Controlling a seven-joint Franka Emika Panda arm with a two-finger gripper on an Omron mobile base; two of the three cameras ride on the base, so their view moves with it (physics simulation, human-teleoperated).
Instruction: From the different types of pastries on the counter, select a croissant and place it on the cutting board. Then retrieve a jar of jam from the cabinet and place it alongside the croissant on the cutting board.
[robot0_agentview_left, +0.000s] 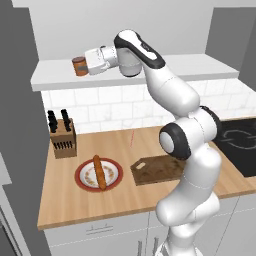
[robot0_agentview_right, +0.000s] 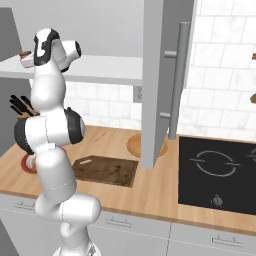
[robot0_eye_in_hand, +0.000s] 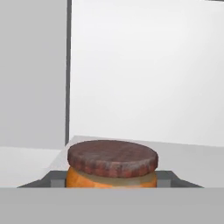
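The jar of jam (robot0_eye_in_hand: 111, 164), orange-brown with a reddish-brown lid, stands upright on the cabinet's white shelf ledge (robot0_agentview_left: 55, 75). My gripper (robot0_eye_in_hand: 111, 178) is raised to that ledge, its fingers pressed against both sides of the jar (robot0_agentview_left: 79, 66). From the right, the jar (robot0_agentview_right: 25, 60) peeks out behind my arm. Below on the counter (robot0_agentview_left: 120, 197) lies the dark brown cutting board (robot0_agentview_left: 155, 170), partly covered by my arm, with its visible surface (robot0_agentview_right: 105, 170) bare. The long baguette-like loaf (robot0_agentview_left: 100, 172) lies on a red-rimmed plate (robot0_agentview_left: 82, 181). The croissant is hidden or out of view.
A knife block (robot0_agentview_left: 63, 137) stands at the counter's back left. The open cabinet door (robot0_agentview_right: 160, 80) hangs down in front of a round tan wooden plate (robot0_agentview_right: 134, 145). A black cooktop (robot0_agentview_right: 215, 170) takes up the counter's right end.
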